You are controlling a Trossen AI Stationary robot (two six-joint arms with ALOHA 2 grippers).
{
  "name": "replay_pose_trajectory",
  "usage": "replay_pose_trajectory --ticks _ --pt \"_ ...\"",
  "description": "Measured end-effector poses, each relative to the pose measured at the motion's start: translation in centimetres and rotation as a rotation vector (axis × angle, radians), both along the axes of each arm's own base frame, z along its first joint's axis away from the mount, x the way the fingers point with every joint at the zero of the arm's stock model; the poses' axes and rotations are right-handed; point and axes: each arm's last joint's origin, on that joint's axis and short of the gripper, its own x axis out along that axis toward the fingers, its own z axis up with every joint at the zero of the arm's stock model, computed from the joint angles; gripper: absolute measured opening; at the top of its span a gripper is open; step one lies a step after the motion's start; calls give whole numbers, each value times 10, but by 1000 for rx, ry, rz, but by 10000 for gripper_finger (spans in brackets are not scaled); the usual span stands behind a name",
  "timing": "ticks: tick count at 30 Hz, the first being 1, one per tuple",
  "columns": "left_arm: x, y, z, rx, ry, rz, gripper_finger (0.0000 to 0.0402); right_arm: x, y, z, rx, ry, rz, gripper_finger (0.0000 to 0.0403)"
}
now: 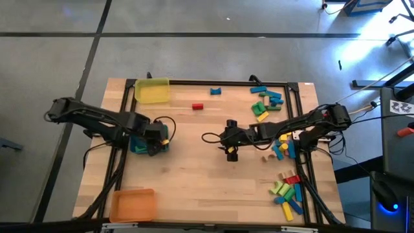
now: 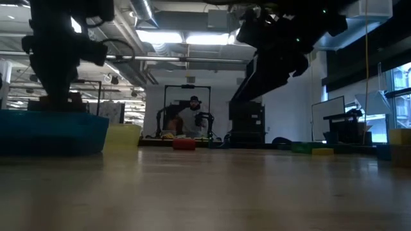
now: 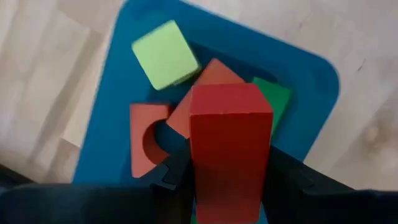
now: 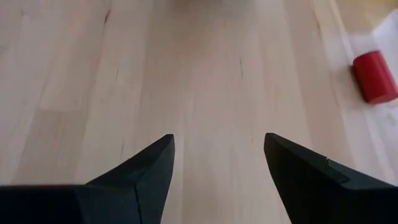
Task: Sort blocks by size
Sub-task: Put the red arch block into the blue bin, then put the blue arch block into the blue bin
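Note:
My left gripper (image 1: 157, 138) hangs over the blue tray (image 1: 137, 146), shut on a long red block (image 3: 230, 143). In the tray (image 3: 311, 81) lie a light green cube (image 3: 165, 55), a red arch block (image 3: 146, 140), a red wedge (image 3: 211, 73) and a green block (image 3: 273, 96). My right gripper (image 1: 231, 150) stands open above bare wood at the table's middle, nothing between its fingers (image 4: 217, 158). A small red block (image 1: 197, 106) lies on the far part of the table, and it also shows in the right wrist view (image 4: 375, 76). Many blocks lie at the right edge (image 1: 266, 102). My left gripper pinches the long red block by its two opposite long sides (image 3: 198, 168) between its two fingers (image 3: 175, 171). The fingers come from above, pointing steeply down. The block lies across them, its free end (image 3: 230, 99) clear above the blocks in the tray.
A yellow tray (image 1: 152, 90) stands at the far left, an orange tray (image 1: 132, 204) at the near left corner. A blue block (image 1: 215, 90) lies at the far edge. More block heaps lie at the right (image 1: 283, 147) and near right (image 1: 288, 193). A person sits in the room beyond (image 2: 191, 119).

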Motion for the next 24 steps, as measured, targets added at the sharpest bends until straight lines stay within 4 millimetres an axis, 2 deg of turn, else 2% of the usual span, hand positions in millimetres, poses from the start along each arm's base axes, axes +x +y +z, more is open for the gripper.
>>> replay_pose_trajectory --ticks 5,12,21,24 --pt "5 2 -12 -1 46 3 122 0 -9 -5 -73 -47 18 248" --pt "6 10 -20 -3 84 26 127 -2 -36 -13 -116 -84 -33 248" --pt "5 21 -19 -75 91 68 210 -2 -72 -10 -173 -122 -120 248" --pt "4 22 -10 -76 68 75 222 -3 -82 -9 -218 -121 -189 248"
